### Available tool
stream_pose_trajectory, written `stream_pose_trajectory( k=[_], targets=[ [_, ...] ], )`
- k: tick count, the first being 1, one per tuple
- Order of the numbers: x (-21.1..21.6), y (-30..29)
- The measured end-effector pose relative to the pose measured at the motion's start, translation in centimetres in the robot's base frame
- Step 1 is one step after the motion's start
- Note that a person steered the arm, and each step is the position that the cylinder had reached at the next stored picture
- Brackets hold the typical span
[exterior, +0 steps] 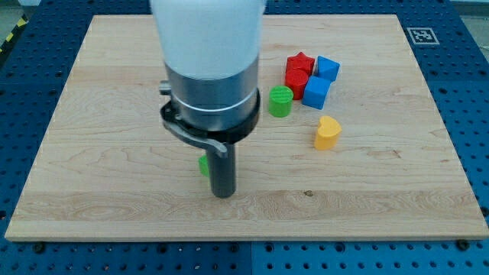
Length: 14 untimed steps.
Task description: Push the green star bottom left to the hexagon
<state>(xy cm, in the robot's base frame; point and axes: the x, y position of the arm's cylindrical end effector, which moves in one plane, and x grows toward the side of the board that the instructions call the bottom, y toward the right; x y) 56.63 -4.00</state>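
Note:
A small piece of a green block (203, 164) shows at the left edge of my rod; most of it is hidden, so its shape cannot be made out. My tip (222, 194) rests on the board just right of and below that green piece, touching or nearly touching it. The arm's white and grey body covers the board's upper middle. A red hexagon-like block (296, 80) sits in a cluster at the upper right, below a red star (301, 63).
A green cylinder (280, 101) stands left of the cluster. A blue triangle and a blue cube sit on the cluster's right. A yellow heart block (328, 132) lies below them. The wooden board (92, 176) lies on a blue perforated table.

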Motion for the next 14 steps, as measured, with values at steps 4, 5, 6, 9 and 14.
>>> stream_pose_trajectory(
  k=[4,5,6,9,14],
  targets=[
    [-0.7,4.8],
    [-0.8,2.3],
    [-1.6,0.1],
    [-0.2,1.9],
    [-4.3,-1.1]
  ],
)
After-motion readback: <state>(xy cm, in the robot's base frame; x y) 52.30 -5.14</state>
